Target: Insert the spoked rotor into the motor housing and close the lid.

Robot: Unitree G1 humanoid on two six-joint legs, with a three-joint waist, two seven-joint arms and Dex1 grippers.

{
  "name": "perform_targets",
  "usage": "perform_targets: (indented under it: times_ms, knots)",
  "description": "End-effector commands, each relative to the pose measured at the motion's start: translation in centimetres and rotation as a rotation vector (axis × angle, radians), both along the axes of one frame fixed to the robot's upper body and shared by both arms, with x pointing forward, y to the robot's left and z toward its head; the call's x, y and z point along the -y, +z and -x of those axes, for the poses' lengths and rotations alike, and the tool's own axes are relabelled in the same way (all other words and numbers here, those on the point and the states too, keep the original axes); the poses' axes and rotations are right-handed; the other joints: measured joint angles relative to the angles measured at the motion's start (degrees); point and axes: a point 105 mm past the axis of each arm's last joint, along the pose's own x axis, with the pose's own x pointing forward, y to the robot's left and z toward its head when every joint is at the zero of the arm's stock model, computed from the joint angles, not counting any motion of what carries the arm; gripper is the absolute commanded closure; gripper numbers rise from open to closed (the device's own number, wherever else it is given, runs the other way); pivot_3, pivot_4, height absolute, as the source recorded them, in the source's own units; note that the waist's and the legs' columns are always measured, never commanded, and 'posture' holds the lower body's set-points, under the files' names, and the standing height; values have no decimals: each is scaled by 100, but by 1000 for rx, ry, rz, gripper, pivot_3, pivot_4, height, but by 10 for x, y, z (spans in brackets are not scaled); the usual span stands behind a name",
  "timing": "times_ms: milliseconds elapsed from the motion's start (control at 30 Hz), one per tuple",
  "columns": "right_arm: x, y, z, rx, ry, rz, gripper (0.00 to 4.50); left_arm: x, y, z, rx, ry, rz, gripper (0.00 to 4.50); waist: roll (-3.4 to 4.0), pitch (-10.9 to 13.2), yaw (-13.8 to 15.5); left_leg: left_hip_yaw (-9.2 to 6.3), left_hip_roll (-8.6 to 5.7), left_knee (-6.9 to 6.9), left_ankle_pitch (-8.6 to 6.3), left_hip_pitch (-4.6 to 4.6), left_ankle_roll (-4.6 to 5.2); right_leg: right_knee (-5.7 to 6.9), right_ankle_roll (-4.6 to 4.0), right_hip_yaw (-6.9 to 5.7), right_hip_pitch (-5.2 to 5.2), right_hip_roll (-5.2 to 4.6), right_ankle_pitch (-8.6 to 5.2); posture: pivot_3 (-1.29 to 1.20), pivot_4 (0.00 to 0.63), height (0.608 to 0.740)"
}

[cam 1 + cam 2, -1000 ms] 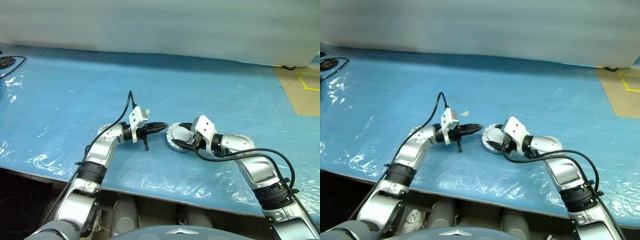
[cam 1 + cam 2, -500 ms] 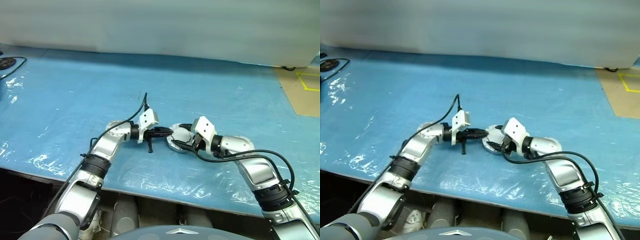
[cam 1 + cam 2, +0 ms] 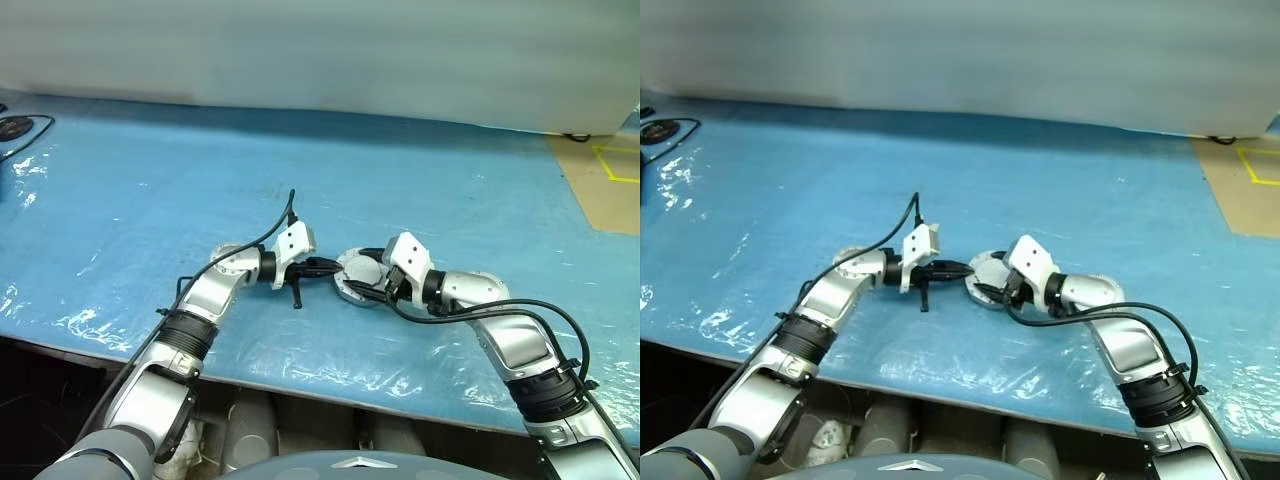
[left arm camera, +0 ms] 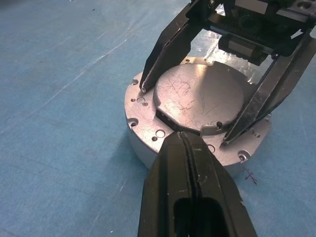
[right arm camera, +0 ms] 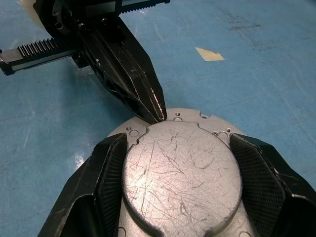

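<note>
One round silver motor housing (image 4: 197, 118) lying flat on the blue table (image 3: 150, 180), near the front edge and about midway along it, topped by a scratched metal lid (image 5: 180, 170). Coils inside hidden under that lid; spoked rotor not to be made out. Flanked by the right gripper (image 5: 180, 173), its two black fingers (image 5: 106, 170) spread wide either side of the raised lid, close against its rim; actual squeeze hard to judge. Met from the opposite side by the left gripper (image 4: 183, 143), fingers pressed together into one point, tip at the lid's edge beside a small notch; touching or just short, cannot tell. Near side of the housing cut off in the right wrist view.
</note>
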Motion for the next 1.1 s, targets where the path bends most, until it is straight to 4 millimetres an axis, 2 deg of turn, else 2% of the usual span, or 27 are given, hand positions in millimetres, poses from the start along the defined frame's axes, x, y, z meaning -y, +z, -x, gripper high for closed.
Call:
perform_targets:
  times_ms: [33,67,300,500,633,733,867,967,1100]
  knots:
    - [-9,3,13,-57,63,-63,160,1,-20,7,-55,-11,-57,4500,0,0,0,0,0,-4,0,0,0,-5,0,0,0,0,0,0,150,740]
    - [-10,5,14,-59,66,-75,30,2,-20,7,-55,-13,-56,4500,0,0,-1,1,1,-8,0,0,0,-9,0,0,0,1,0,0,150,740]
    - [-9,31,4,24,45,-163,30,5,-18,8,-48,-25,-49,4500,0,0,-3,7,1,-20,0,-1,0,-23,0,0,-3,2,0,0,150,740]
    - [4,48,-16,135,-50,-183,30,6,-18,8,-41,-28,-52,4500,0,0,1,8,-4,-23,1,-3,-1,-29,1,0,-2,-2,1,0,150,740]
    - [14,49,-26,145,-131,-177,30,6,-19,8,-42,-24,-42,4500,0,0,4,9,-4,-26,2,-4,-3,-33,1,0,-3,-2,1,0,150,740]
    - [25,36,-28,-8,-221,-182,30,6,-20,8,-40,-22,-41,4500,0,0,9,9,-6,-31,3,-5,-5,-39,1,-1,-2,-2,1,0,150,740]
    - [29,19,-13,-277,-254,-233,30,5,-22,7,-35,-22,-49,4500,0,0,14,9,-7,-36,3,-4,-5,-43,0,0,-2,-2,1,0,150,740]
    - [25,20,-3,-430,-252,-309,30,5,-23,8,-33,-24,-49,4500,1,0,15,9,-6,-40,4,-1,-6,-44,0,0,-2,-2,1,0,150,740]
    - [19,26,6,-543,-229,-381,30,7,-23,8,-31,-28,-47,4500,1,0,17,11,-7,-41,5,2,-8,-44,1,1,-1,-3,1,0,150,740]
